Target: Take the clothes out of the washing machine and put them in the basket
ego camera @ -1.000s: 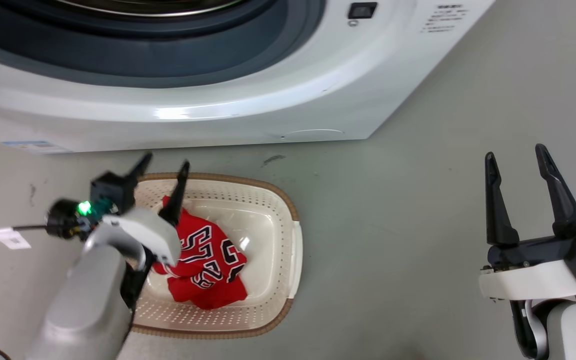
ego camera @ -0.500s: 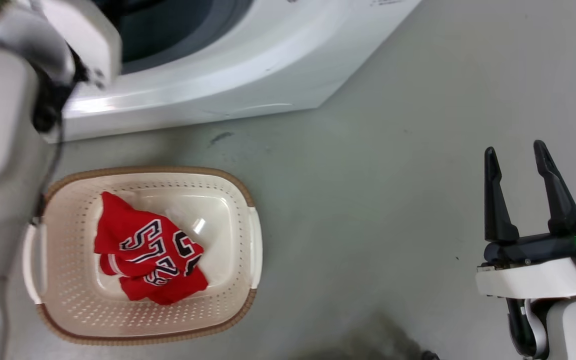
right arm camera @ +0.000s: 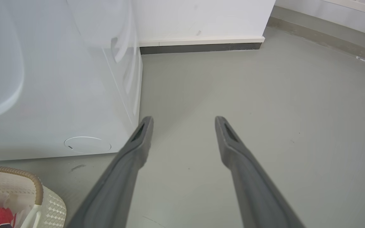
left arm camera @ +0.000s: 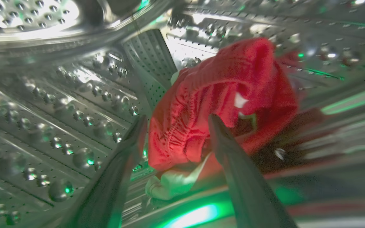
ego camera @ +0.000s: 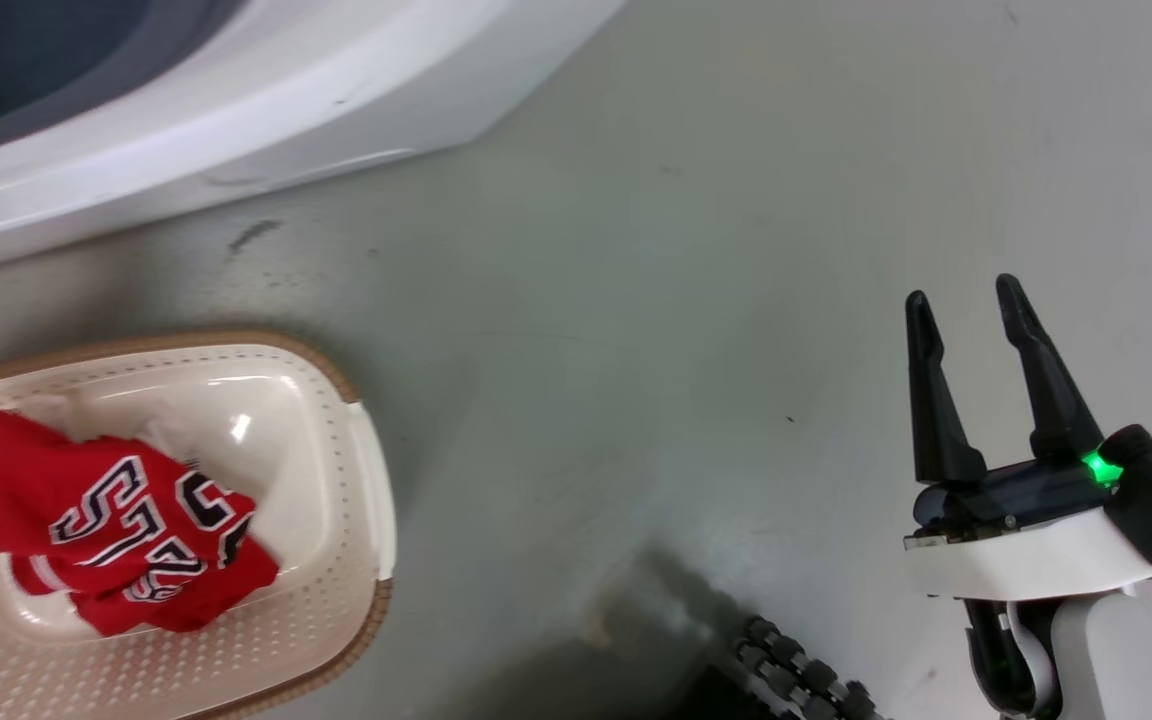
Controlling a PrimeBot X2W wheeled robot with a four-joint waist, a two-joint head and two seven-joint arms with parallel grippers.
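Red jersey in basket; plainer red garment in steel drum.

- A laundry corner of a plain, bare room: a large white front-loading washing machine stands on a smooth grey-green floor.
- Its perforated steel drum holds a crumpled red garment.
- A cream perforated plastic basket with a brown woven-look rim sits on the floor near the machine, a red lettered jersey inside.
- A white wall with dark skirting runs behind.
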